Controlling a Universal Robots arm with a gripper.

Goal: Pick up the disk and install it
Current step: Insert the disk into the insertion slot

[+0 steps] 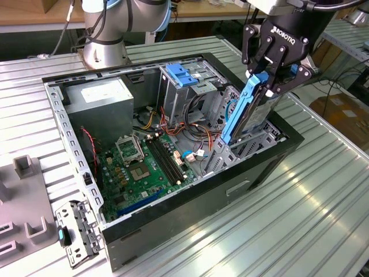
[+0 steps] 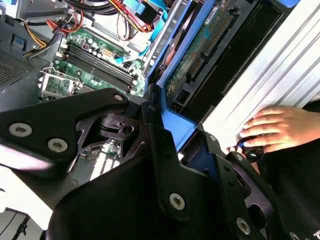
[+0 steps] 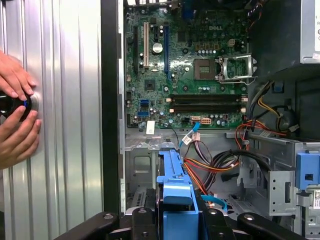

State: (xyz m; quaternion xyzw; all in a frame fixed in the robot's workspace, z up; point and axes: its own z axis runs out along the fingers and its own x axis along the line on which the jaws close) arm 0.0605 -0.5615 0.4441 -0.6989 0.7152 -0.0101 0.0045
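Obs.: your gripper (image 1: 272,81) is pinching the upper end of the disk (image 1: 247,115), one finger on each side. The disk is tilted. Its lower end is down in the bay at the front corner of the open computer case (image 1: 230,187), on the exterior view's right, and its upper end is well above the case rim. It is not seated level.

Second wrist view: the disk's underside is a bare green circuit board (image 2: 200,55) with a connector row. A blue rail (image 2: 175,125) runs along the edge up to the fingers.

Handling (judgement):
- The disk is a stiff metal body, dense for its size, and won't flex in your grip.
- It is shock-sensitive, and the exposed board and connector are no place for a finger.
- The plastic rails probably give a little, and the metal faces are likely slick.
- Take hold across the long edges on the rails. Gripping at one end, as you do now, leaves the free end able to lever against the bay walls.

Nearby: loose red, yellow and black cables (image 1: 173,130) lie between the bay and the motherboard (image 1: 138,167). Outside the case, a person's hand (image 2: 275,127) rests on a dark knob on the surface (image 1: 300,231).
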